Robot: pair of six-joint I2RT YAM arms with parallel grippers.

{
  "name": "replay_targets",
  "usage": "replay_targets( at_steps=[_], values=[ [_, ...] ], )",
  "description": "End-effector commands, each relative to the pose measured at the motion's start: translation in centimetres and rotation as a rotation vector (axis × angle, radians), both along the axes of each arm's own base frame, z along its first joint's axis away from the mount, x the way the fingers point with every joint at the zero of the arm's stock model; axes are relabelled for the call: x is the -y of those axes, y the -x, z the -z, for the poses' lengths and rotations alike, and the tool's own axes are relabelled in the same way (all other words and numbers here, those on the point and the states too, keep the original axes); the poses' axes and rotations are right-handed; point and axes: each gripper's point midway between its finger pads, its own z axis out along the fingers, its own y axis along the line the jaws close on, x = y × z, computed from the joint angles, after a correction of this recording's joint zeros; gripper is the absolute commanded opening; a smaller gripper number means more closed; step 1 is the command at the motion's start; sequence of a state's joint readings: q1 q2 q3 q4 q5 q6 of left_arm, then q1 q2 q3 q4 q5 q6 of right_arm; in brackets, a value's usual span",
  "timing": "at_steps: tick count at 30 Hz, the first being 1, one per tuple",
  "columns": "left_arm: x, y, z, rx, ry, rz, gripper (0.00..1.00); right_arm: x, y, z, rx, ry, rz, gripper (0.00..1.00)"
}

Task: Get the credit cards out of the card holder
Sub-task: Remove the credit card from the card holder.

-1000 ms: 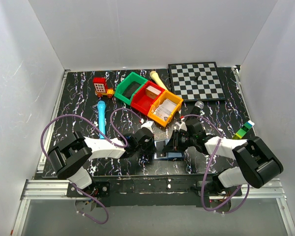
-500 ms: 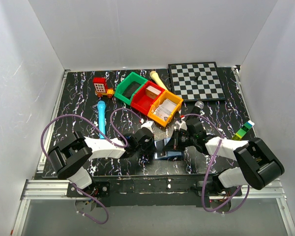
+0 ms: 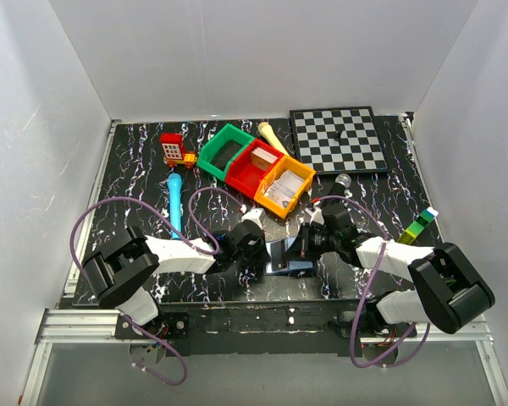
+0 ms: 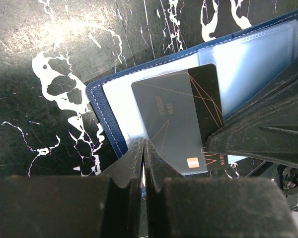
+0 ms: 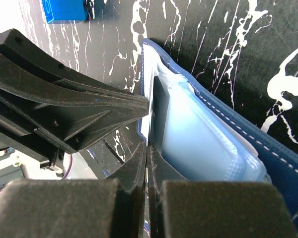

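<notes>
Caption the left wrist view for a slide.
Left gripper shut at the open card holder's edge, grey credit card on its pale panel.

The black, white-veined table (image 3: 135, 169) carries a red bin (image 3: 237, 181), touching a green bin (image 3: 208, 167) on its left and an orange bin (image 3: 301, 194) on its right. A chessboard (image 3: 337, 139) lies further right of the red bin. A red toy house (image 3: 173, 147) and turquoise microphone (image 3: 176, 203) lie to its left, and the card holder (image 3: 285, 256) lies open toward the near edge.
</notes>
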State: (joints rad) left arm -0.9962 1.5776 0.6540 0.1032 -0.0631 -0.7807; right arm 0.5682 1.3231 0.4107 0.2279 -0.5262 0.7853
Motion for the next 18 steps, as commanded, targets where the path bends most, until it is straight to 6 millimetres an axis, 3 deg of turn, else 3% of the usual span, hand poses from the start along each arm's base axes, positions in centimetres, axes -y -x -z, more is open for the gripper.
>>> replay_targets(
  at_steps=[1, 3, 11, 18],
  values=[
    [-3.3, 1.6, 3.3, -0.061, -0.138, -0.014, 0.0, -0.2, -0.6, -1.6, 0.053, -0.031, -0.015, 0.04],
    [-3.2, 1.6, 3.3, -0.061, -0.136, -0.013, 0.0, -0.3, -0.6, -1.7, 0.054, -0.036, -0.02, 0.05],
    [-2.3, 1.9, 3.0, -0.06, -0.102, 0.03, 0.0, -0.9, -0.5, -2.3, 0.054, -0.085, -0.043, 0.36],
    [-1.1, 2.0, 2.7, -0.063, -0.067, 0.076, 0.0, -1.5, -0.5, -2.6, 0.034, -0.129, -0.049, 0.38]
  ],
)
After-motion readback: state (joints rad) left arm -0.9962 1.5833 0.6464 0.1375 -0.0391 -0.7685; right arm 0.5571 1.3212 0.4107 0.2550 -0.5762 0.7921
